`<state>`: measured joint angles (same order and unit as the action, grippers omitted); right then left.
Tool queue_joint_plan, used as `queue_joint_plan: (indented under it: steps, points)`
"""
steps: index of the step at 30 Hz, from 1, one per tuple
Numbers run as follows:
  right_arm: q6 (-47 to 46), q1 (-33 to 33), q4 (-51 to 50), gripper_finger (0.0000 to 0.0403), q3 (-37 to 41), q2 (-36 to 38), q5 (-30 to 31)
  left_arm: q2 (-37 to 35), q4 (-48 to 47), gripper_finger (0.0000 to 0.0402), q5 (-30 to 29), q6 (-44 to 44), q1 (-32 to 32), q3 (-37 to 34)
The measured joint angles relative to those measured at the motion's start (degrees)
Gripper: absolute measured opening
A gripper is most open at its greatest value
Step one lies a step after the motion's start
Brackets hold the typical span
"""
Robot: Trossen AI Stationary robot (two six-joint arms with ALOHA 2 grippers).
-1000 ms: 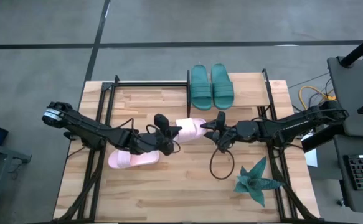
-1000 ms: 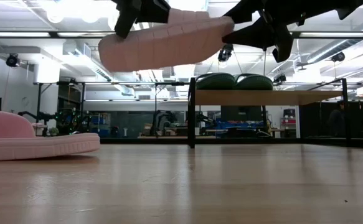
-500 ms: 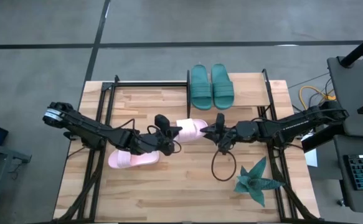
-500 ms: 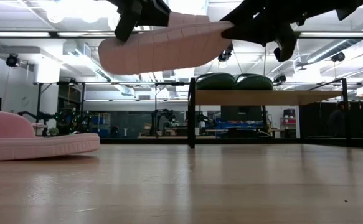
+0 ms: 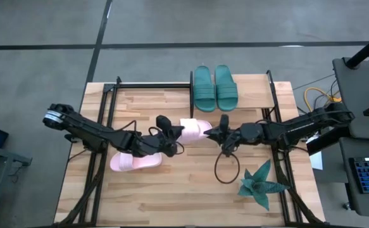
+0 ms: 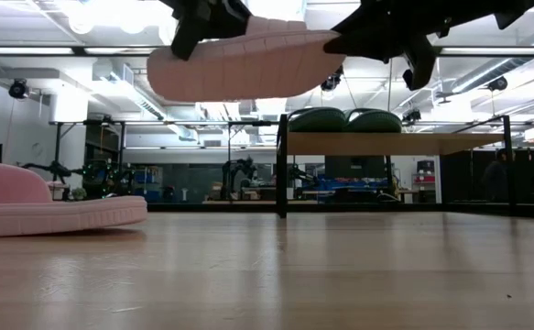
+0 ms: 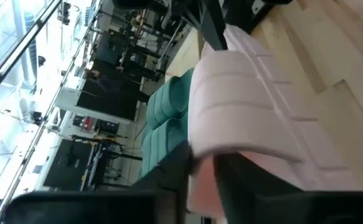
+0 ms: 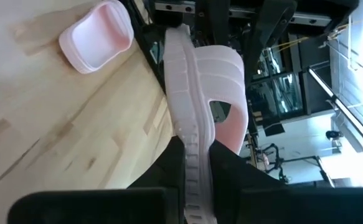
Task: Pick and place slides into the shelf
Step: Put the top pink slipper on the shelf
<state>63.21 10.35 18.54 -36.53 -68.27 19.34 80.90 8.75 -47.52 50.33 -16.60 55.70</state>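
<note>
High view, pink slide pinched by right fingers as left fingers open, barely moved since earlier.

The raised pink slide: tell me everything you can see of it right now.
The raised pink slide is pale pink soft-looking foam with a wide strap and a sole grooved into blocks. It hangs roughly level, high above the table, clear of the wood. The left pincer is opening to release one end and the right pincer holds the other. It sits mid-table, in front of the shelf bearing the two teal slides; the other pink slide lies on the table.
</note>
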Motion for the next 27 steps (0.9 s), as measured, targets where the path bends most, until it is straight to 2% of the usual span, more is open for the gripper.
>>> queue_joint_plan:
  steps: [3, 8, 12, 16, 22, 27]
  points:
    - [1.4, 0.0, 0.0, 0.0035, 0.2, 0.5, 0.4, -0.7, 0.0, 0.0114, -4.4, 0.1, -0.1, 0.0]
    - [2.4, 0.0, -0.4, 0.0035, 0.8, 1.3, 2.0, -3.0, -0.3, 0.0183, -17.6, 6.0, -2.3, -0.1]
    - [2.4, -0.2, -0.3, 0.0035, 1.7, 3.3, 2.4, -7.3, -0.4, 0.0213, -20.6, 7.6, -5.8, -0.4]
    - [1.1, -0.3, 0.6, 0.0035, 3.3, 6.8, 0.7, -13.9, 0.1, 0.0223, -18.3, 5.7, -9.5, -1.7]
    - [0.4, -0.2, 7.0, 0.0033, 6.9, 12.5, -11.3, -21.1, -0.1, 0.0224, -10.0, 5.4, -13.2, -5.1]
    - [-0.6, -0.3, 10.5, 0.0033, 8.9, 14.8, -19.5, -23.8, 0.3, 0.0224, -1.9, 3.5, -13.9, -7.1]
